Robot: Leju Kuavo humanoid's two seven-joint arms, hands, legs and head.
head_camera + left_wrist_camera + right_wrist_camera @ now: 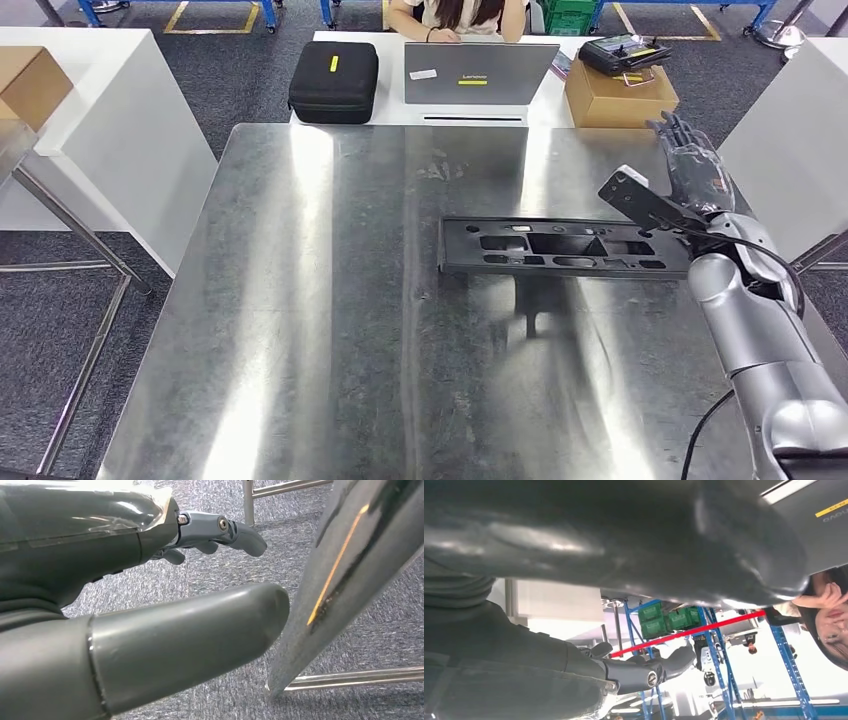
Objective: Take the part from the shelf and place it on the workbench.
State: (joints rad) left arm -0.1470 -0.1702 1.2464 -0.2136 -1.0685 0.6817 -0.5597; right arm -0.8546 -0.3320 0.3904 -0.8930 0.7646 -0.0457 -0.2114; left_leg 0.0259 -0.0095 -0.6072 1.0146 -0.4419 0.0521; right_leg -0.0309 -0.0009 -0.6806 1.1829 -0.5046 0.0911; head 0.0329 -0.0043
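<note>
Black, long and slotted, the flat plastic part (565,247) is laid crosswise on the brushed steel workbench (300,330) (already placed, it seems); the right hand (690,165), fingers spread and empty, is raised just beyond its right end.

Head view: mounted high on the robot, facing forward and down across the steel table (300,300), with the right robot hand (690,160) entering from the lower right and a person seated beyond the far edge.
Left wrist view: close behind the left robot hand (150,630), aimed low at carpet and a table leg (350,570).
Right wrist view: turned, very near the right robot hand (624,670), facing outward toward blue racks (719,645); shares the seated person with the head view.
</note>
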